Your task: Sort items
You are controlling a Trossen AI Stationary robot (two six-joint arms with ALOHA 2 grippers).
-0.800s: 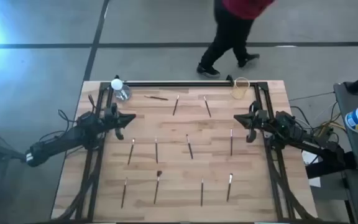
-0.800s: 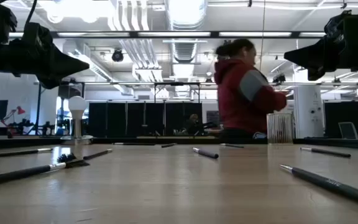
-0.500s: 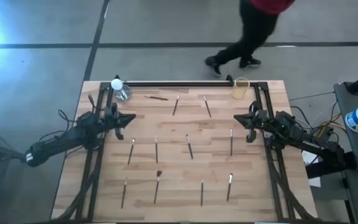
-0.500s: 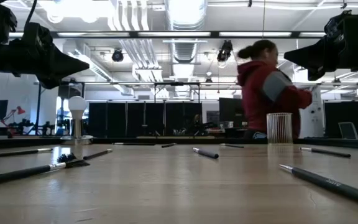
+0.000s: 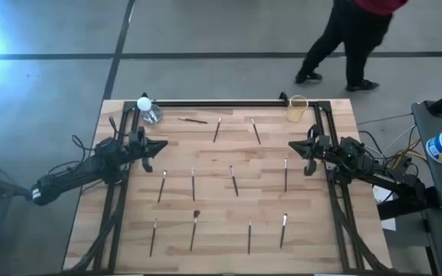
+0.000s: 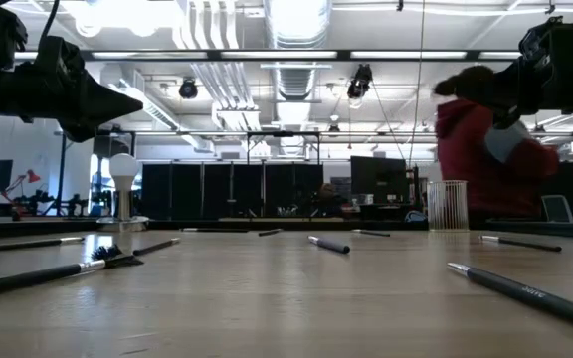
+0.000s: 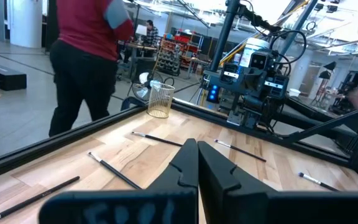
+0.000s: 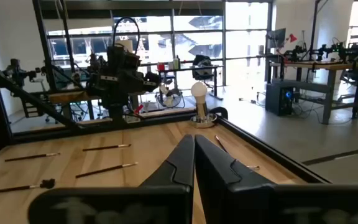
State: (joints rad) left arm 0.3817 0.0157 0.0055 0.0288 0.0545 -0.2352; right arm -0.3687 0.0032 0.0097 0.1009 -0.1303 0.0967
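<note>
Our left gripper (image 5: 158, 145) hovers at the tabletop's (image 5: 313, 230) left edge, jaws closed on nothing. The items (image 5: 234, 181) lie scattered singly across the middle, none gathered, so we judge the sorting not yet begun. Our right gripper (image 5: 296, 147) mirrors it, closed and empty.

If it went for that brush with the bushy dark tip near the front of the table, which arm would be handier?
Probably the left. The bushy-tipped brush lies left of the table's middle, nearer the left gripper than the right gripper. Both grippers hang shut over their own table edges, neither holding anything.
</note>
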